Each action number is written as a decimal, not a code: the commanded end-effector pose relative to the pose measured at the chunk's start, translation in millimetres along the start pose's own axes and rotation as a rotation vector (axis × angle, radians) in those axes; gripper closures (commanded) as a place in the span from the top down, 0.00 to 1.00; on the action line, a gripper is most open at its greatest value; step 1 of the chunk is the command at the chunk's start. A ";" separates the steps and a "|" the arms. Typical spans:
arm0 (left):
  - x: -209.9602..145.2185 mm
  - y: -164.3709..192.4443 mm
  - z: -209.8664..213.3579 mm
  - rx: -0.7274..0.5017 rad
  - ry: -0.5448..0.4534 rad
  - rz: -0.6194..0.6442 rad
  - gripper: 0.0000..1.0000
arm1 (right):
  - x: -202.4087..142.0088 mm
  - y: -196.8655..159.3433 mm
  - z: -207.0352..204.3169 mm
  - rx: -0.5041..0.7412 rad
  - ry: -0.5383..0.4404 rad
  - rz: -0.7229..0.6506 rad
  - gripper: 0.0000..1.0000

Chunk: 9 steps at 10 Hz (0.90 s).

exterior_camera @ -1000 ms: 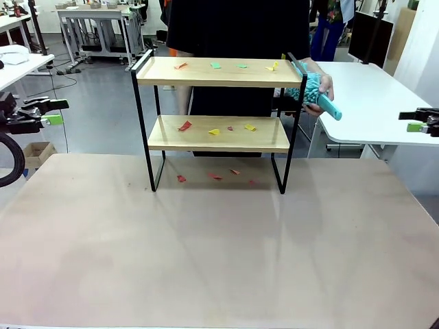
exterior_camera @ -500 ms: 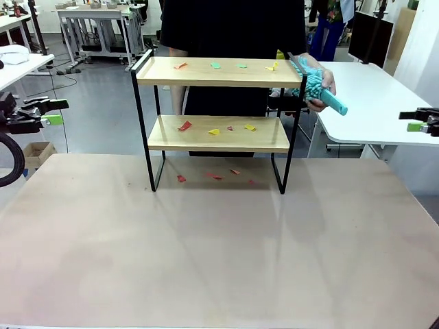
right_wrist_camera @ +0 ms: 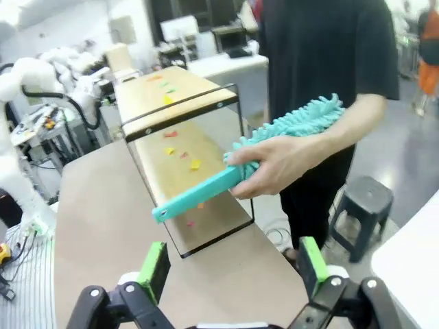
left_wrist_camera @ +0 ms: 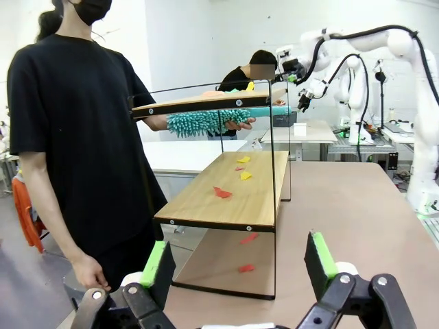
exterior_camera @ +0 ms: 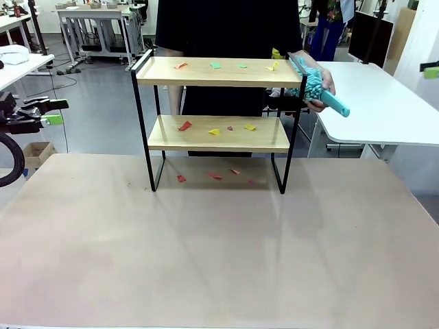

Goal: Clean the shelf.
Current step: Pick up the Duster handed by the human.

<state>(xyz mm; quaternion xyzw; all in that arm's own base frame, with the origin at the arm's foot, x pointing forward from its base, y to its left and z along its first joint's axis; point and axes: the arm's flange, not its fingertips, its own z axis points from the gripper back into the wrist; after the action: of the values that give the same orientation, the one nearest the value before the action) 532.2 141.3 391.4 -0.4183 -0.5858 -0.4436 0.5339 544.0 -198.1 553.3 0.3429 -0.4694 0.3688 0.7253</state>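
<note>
The shelf [exterior_camera: 218, 134] stands at the table's far side, a black frame with two wooden boards. Coloured paper scraps [exterior_camera: 214, 131] lie on both boards and on the table beneath. A person's hand [exterior_camera: 325, 86] holds a teal fluffy duster [exterior_camera: 312, 85] at the right end of the top board. My left gripper [exterior_camera: 53, 112] hovers open off the table's left edge, far from the shelf. My right gripper [exterior_camera: 431, 68] sits high at the right edge, a green pad showing. In the wrist views, the left gripper [left_wrist_camera: 237, 264] and right gripper [right_wrist_camera: 232, 266] are open, the duster [right_wrist_camera: 288, 127] beyond.
The brown table [exterior_camera: 219, 253] spreads in front of the shelf. A white table [exterior_camera: 377, 103] stands behind at right. The person in black stands just behind the shelf. A small stool [right_wrist_camera: 360, 205] stands on the floor by the person.
My right gripper has risen from mid-height to the top of the right edge. The person's duster has shifted slightly up and right beside the top board. The left arm has not moved.
</note>
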 end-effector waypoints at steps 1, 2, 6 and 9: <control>2.4 -0.6 0.3 -0.003 0.002 -0.013 1.00 | 23.6 41.8 -39.8 -0.156 0.178 -0.120 1.00; 2.4 -0.6 0.3 -0.003 0.002 -0.013 1.00 | 37.5 59.9 -58.2 -0.248 0.249 -0.145 1.00; 2.4 -0.6 0.3 -0.003 0.002 -0.013 1.00 | 63.4 113.4 -124.0 -0.556 0.411 -0.103 1.00; 2.4 -0.6 0.3 -0.003 0.002 -0.013 1.00 | 65.5 109.7 -131.2 -0.531 0.394 -0.063 1.00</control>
<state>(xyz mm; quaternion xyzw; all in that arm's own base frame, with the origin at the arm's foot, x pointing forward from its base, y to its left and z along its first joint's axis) 532.3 141.7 391.2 -0.4181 -0.5858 -0.4435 0.5342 525.1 -13.4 583.9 0.0695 -0.3952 0.2599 0.8783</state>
